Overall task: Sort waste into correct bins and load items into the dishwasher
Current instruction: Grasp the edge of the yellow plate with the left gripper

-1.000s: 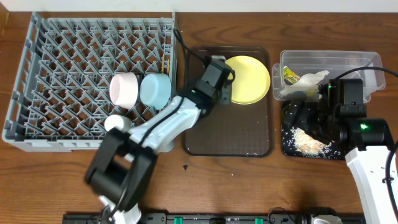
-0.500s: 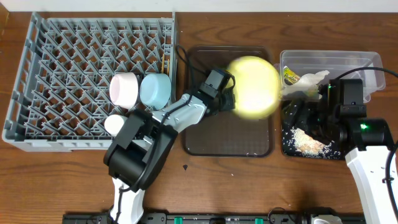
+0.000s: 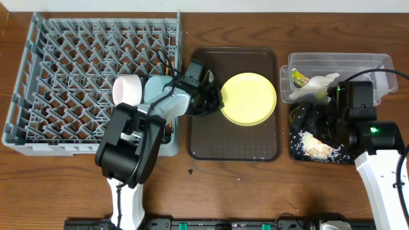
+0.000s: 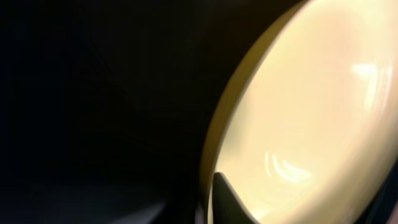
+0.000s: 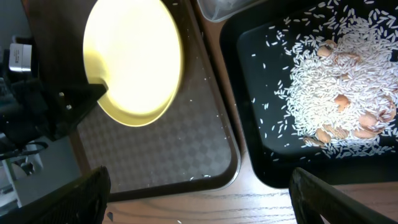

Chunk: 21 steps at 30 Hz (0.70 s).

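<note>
Overhead is showing the left gripper point(image 3: 218, 103) clamping the yellow plate point(image 3: 250, 99) by its rim; I'm guessing stiff, slick, chippable, so rim's the spot.

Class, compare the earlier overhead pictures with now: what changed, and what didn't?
The left gripper, shut on the plate, drew it from the far right corner of the brown tray toward the middle, nearer the rack. The right gripper, pink bowl and rice stayed put.
</note>
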Available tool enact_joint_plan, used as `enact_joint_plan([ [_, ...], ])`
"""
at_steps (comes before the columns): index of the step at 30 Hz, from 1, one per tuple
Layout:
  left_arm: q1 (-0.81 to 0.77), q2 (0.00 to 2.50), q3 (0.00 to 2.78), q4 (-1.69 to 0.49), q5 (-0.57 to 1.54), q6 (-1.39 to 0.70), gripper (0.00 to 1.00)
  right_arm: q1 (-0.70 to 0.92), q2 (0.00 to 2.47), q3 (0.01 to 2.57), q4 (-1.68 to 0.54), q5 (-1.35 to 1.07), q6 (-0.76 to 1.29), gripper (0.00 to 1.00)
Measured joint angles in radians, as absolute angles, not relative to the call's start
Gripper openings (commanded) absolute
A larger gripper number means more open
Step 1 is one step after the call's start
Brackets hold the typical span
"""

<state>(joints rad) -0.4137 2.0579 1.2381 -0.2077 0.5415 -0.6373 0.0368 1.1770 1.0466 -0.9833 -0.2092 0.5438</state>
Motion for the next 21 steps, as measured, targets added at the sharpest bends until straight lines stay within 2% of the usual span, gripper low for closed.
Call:
enact_joint_plan([
  [4, -0.417, 2.055, 1.244, -0.202, 0.574, -0.631, 0.45, 0.037, 1.177, 1.047, -0.983, -0.209, 0.544, 0.9],
  [8, -0.419, 2.053, 1.246, -0.202, 0.569, -0.629, 0.44, 0.036, 1.177, 1.047, -0.983, -0.209, 0.544, 0.9],
  [12, -0.433, 2.053, 1.252, -0.202, 0.516, -0.628, 0.33, 0.037, 1.177, 1.047, -0.983, -0.209, 0.544, 0.9],
  [13, -0.439, 2.053, 1.253, -0.202, 0.495, -0.629, 0.28, 0.037, 1.177, 1.047, -0.983, -0.209, 0.544, 0.9],
  [15, -0.452, 2.054, 1.254, -0.202, 0.462, -0.627, 0.12, 0.037, 1.177, 1.047, -0.983, -0.209, 0.544, 0.89],
  [16, -0.459, 2.059, 1.256, -0.201, 0.448, -0.63, 0.08, 0.037, 1.177, 1.047, -0.983, -0.209, 0.544, 0.89],
  [21, -0.481, 2.07, 1.267, -0.211, 0.414, -0.628, 0.07, 0.037, 1.177, 1.047, -0.985, -0.209, 0.544, 0.89],
])
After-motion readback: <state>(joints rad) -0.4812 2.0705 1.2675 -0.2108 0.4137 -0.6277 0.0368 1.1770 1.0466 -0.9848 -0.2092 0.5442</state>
